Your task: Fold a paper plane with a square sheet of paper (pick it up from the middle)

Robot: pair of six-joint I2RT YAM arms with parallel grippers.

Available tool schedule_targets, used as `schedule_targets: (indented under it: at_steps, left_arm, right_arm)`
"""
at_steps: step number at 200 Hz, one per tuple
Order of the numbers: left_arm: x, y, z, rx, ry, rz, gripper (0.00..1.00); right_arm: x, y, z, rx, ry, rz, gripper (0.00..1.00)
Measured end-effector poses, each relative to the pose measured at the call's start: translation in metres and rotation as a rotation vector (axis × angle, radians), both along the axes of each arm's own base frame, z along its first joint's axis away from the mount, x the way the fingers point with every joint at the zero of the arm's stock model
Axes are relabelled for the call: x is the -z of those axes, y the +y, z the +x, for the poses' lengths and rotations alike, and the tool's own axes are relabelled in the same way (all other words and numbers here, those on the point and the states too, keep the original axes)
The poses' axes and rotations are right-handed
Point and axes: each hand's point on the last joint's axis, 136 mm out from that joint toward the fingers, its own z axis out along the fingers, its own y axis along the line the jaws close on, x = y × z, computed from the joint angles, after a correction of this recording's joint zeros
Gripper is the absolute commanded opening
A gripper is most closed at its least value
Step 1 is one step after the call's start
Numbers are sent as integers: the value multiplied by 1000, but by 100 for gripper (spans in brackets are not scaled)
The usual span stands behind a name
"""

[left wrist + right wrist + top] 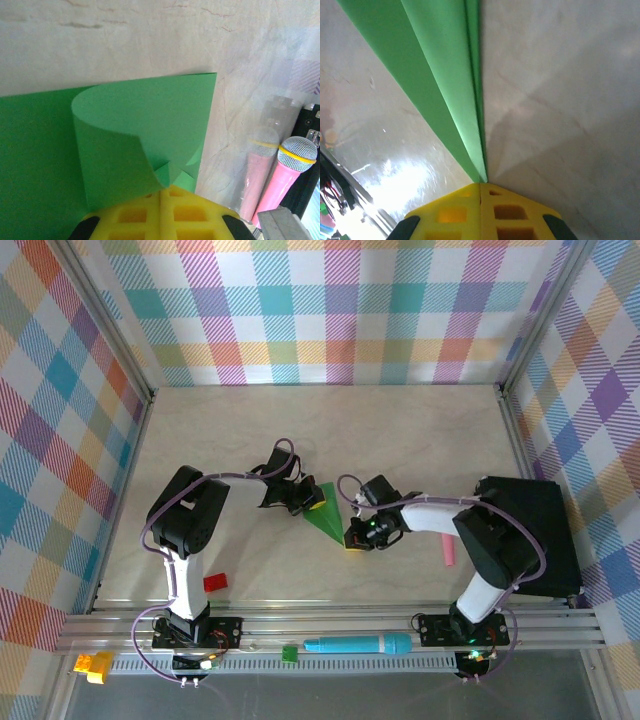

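The bright-green sheet of paper (326, 518) lies mid-table, folded into a pointed dart shape. My left gripper (312, 502) sits at its wide far end. In the left wrist view the yellow fingers (190, 212) are pressed together, and a curled flap of the paper (145, 125) runs into their seam, so my left gripper (162, 190) is shut on it. My right gripper (356, 538) is at the narrow near tip. In the right wrist view the layered paper (445, 75) tapers to a point that enters the closed seam of my right gripper (480, 185).
A black box (535, 530) stands at the right under the right arm, with a pink object (449, 552) beside it. A red block (215, 583) lies near the left base. On the front rail are a teal marker (357, 644) and a small green block (289, 652). The pink object is a microphone, well away from the paper.
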Motion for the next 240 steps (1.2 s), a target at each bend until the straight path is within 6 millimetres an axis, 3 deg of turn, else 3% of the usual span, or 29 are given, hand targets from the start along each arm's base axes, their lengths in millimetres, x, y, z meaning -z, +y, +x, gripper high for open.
schedule_targets:
  at_steps: [22,44,90,115,155,192,240]
  left_arm:
    - [0,0,0,1,-3,-4,0]
    - [-1,0,0,2,-4,-7,0]
    - [-1,-1,0,3,-6,-9,0]
    - [-2,-1,0,3,-8,-9,0]
    - [-4,-1,1,2,-9,-6,0]
    - [-9,-1,-4,-3,-3,20,6]
    - [-55,-17,-9,31,-101,-25,10]
  right_arm:
    - [-2,-10,-10,1,28,-33,6]
    - [-12,-9,-8,3,7,-25,7]
    - [-39,22,35,11,-96,45,6]
    - [-29,29,51,19,-102,24,6]
    - [-2,21,49,26,-60,-48,5]
    - [-1,20,50,30,-62,-56,5]
    - [-1,19,50,27,-63,-57,5]
